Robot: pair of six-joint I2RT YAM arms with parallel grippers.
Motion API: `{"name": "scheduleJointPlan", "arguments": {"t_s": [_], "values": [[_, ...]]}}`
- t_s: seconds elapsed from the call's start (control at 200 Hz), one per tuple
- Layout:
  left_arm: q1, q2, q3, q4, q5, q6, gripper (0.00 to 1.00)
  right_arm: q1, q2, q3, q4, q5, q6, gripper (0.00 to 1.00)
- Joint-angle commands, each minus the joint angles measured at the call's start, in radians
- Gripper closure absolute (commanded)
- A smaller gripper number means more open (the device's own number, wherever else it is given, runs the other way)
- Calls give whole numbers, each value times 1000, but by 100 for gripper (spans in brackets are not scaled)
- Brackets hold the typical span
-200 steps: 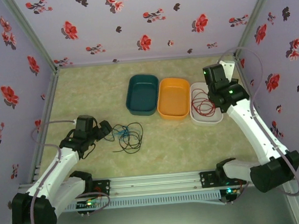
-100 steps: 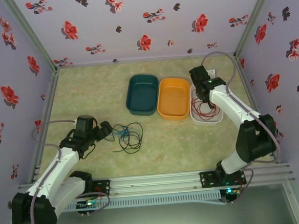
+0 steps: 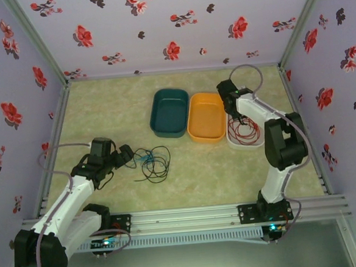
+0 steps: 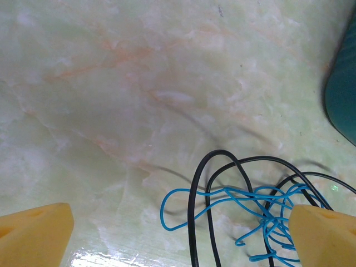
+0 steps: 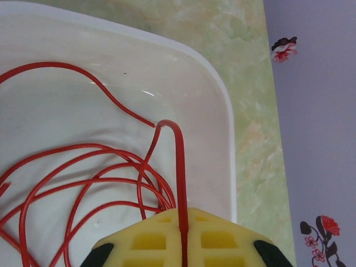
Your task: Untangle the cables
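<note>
R arm swung in over white tray, far right; R jaws pinch red cable. L jaws spread, unmoved by blue-black tangle. Red looks sorted.

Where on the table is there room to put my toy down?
The table is bare left of the teal tray, and in front of the orange tray. It's crowded by the cable tangle at the left gripper, and the white tray holds red cable.
</note>
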Motion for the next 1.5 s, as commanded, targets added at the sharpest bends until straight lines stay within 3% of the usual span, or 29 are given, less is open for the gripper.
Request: {"name": "scheduleJointPlan", "arguments": {"t_s": [0.0,0.36,0.59,0.765,1.225,1.495], "values": [[7,3,15,-10,9,16,0,-5,46,54,-31,23,1,85],[7,11,12,-1,9,10,0,-4,-6,45,7,-231,42,60],[8,12,14,-1,9,12,0,-4,-51,49,-4,-243,51,45],[8,14,13,1,10,12,0,-5,-106,27,3,-260,59,44],[8,15,8,6,9,9,0,-42,-119,39,-6,-73,19,47],[8,28,14,16,10,14,0,-102,-80,46,1,-108,14,49]]}}
